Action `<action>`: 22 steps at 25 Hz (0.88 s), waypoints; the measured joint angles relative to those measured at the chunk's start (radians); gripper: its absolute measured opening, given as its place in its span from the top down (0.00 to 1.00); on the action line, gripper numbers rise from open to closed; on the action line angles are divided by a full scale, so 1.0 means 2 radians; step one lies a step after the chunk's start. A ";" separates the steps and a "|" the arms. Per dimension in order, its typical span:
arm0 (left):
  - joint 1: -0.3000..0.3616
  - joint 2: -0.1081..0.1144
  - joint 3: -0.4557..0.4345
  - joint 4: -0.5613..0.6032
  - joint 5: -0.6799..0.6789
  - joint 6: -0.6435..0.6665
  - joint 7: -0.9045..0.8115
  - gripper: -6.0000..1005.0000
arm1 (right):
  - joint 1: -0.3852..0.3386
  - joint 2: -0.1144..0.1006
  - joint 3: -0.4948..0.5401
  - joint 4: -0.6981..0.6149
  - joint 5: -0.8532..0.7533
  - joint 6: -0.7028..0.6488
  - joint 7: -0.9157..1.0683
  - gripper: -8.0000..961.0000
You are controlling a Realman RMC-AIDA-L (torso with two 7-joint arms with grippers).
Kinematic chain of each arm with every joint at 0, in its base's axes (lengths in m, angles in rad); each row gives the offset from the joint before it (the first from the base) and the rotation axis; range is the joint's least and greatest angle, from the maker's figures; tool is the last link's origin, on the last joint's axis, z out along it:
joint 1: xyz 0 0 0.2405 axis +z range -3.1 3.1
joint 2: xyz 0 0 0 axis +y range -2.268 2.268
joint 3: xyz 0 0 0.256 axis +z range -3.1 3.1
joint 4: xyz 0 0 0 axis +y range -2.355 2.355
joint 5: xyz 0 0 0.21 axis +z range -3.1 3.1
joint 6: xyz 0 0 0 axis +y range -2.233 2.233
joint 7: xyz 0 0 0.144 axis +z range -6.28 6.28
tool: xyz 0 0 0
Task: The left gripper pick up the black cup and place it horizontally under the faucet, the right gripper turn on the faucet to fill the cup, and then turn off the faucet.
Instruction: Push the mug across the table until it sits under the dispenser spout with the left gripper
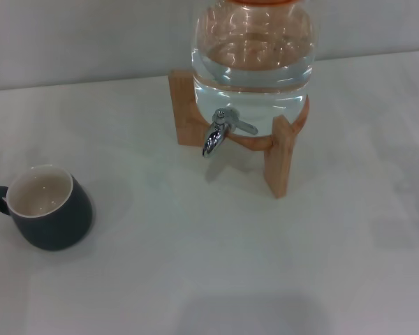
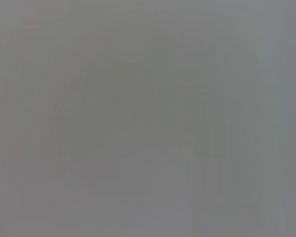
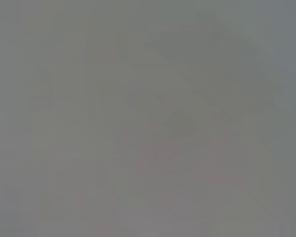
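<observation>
The black cup (image 1: 52, 209) stands upright on the white table at the left of the head view. Its cream lining shows and its small handle points left. The chrome faucet (image 1: 220, 130) juts from the base of a clear glass jar, its flat lever pointing right and its spout turned down over bare table. Cup and faucet are well apart. Neither gripper appears in the head view. Both wrist views show only a featureless grey field.
The glass jar (image 1: 253, 52), holding water, rests on a tan wooden stand (image 1: 279, 160) at the back centre. A pale wall runs behind the white table (image 1: 216, 265).
</observation>
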 joint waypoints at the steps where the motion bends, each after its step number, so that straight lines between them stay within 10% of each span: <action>1: 0.000 0.000 0.000 0.000 0.000 0.000 0.000 0.13 | 0.000 0.000 0.000 0.000 0.000 0.000 0.000 0.11; 22: -0.001 0.000 0.003 -0.002 0.006 -0.002 0.001 0.14 | 0.002 0.000 0.010 0.000 0.000 -0.001 0.000 0.11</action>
